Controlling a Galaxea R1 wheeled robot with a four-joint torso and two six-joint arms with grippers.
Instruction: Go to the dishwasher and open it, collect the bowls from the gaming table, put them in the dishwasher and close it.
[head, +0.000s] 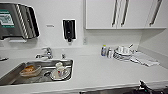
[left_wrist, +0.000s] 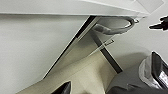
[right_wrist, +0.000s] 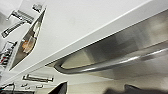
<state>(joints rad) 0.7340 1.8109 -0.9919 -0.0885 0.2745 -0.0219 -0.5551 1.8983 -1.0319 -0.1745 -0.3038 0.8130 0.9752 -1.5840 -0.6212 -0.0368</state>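
Steel dishwasher (right_wrist: 140, 42) handle (right_wrist: 105, 65) is seen close up, right of centre; whether either gripper is open cannot be told.

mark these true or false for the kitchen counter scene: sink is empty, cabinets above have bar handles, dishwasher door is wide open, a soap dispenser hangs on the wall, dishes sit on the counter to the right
1. The sink is empty. False: it holds a clear container with something orange and a cup on a plate.
2. The wall cabinets have bar handles. True.
3. The dishwasher stands wide open. False: in the right wrist view its steel front and bar handle sit close under the counter edge, with no racks showing.
4. A dark dispenser hangs on the wall. True.
5. Stacked dishes sit on the counter to the right of the sink. True.
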